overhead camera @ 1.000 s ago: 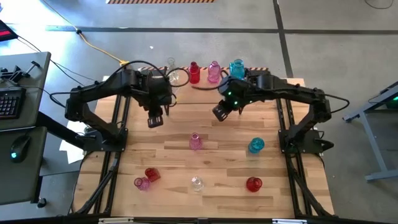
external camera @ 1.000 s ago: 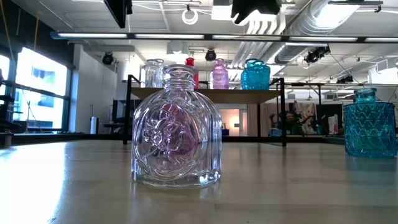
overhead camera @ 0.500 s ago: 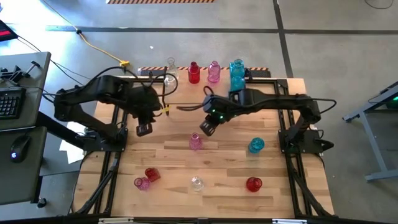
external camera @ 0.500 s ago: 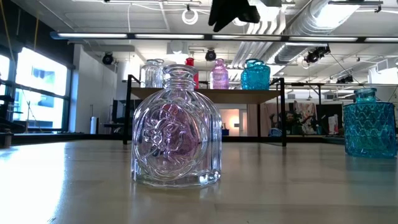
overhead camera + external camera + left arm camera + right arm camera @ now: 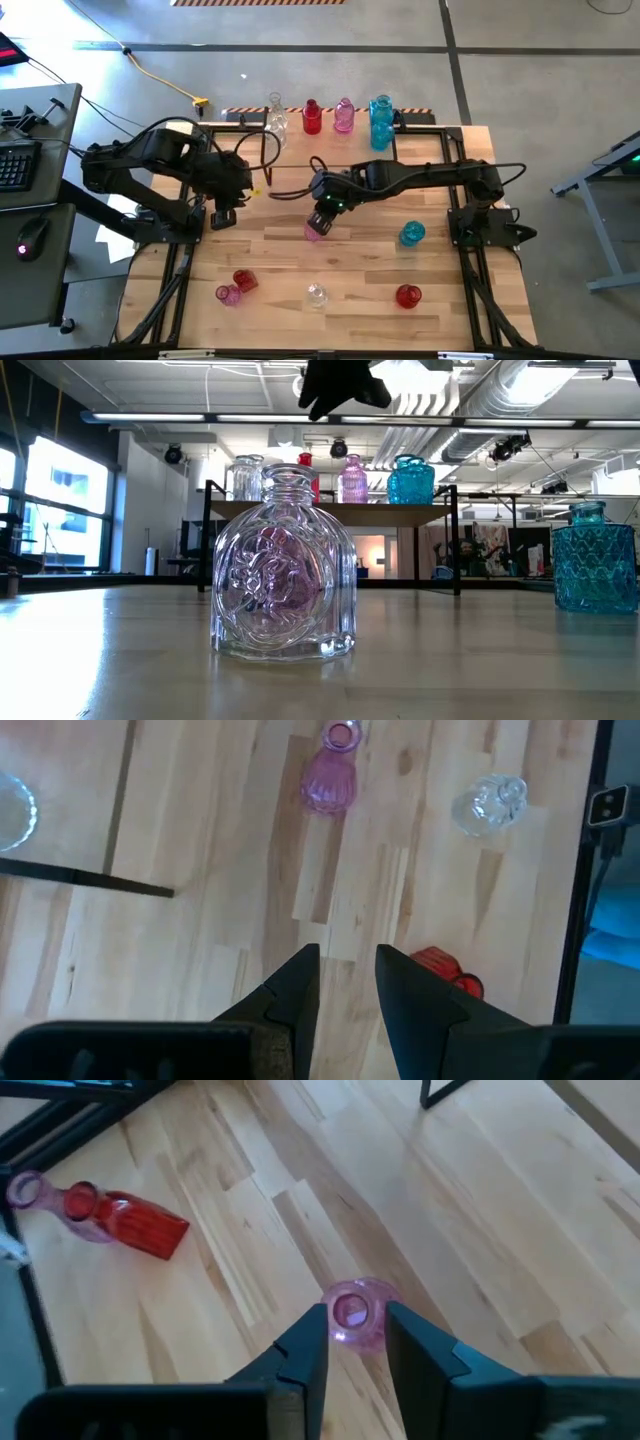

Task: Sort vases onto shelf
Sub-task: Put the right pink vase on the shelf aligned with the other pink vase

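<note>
Vases [image 5: 344, 114]: from above, six upright on shelf [image 5: 410, 120], six more on tabletop. Right gripper [image 5: 318, 222] over pink vase [image 5: 314, 231]. Right wrist: fingers narrowly apart, flanking its upward-facing mouth. Left gripper [image 5: 347, 982]: narrow gap, empty.

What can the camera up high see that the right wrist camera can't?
Only the high view shows the shelf with six vases on it, the blue vase on the table, and the left gripper waiting at the table's left side. Only the right wrist view shows the right gripper with a narrow gap between its fingers, right over the pink vase's mouth. Both show that pink vase and the red vase lying on its side.
</note>
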Tool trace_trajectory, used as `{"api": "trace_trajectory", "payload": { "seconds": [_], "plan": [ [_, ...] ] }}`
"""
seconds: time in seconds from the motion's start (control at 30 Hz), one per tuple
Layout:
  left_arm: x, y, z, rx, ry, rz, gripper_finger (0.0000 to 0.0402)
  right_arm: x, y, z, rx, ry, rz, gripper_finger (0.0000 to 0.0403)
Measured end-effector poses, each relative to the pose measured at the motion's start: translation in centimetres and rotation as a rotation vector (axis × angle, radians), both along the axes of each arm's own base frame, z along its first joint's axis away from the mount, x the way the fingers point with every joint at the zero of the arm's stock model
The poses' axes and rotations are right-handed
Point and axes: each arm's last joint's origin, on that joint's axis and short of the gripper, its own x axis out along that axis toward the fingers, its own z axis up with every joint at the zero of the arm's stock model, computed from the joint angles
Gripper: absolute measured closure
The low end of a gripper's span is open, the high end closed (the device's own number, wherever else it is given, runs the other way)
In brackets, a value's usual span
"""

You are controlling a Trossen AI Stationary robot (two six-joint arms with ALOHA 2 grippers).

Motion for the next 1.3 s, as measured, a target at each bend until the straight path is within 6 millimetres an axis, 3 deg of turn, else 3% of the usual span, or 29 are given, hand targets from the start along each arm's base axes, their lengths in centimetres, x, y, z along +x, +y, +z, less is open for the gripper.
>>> {"api": "trace_trajectory", "payload": {
  "seconds": [0.3, 0.83, 1.3],
  "plan": [
    [-0.1, -1.0, 0.0, -0.016, 0.002, -0.016, 0.031, 1.0, 0.9, -1.6, -0.015, 0.021, -0.04, 0.0268],
    [-0.8, -3.7, 0.0, -0.011, -0.008, -0.048, 0.031, 2.1, 0.9, -4.8, 0.041, 0.125, -0.161, 0.027],
    [-1.0, -4.3, 0.0, 0.006, -0.016, -0.053, 0.031, 2.7, 0.9, -6.3, 0.038, 0.161, -0.203, 0.0274]
  ]
}}
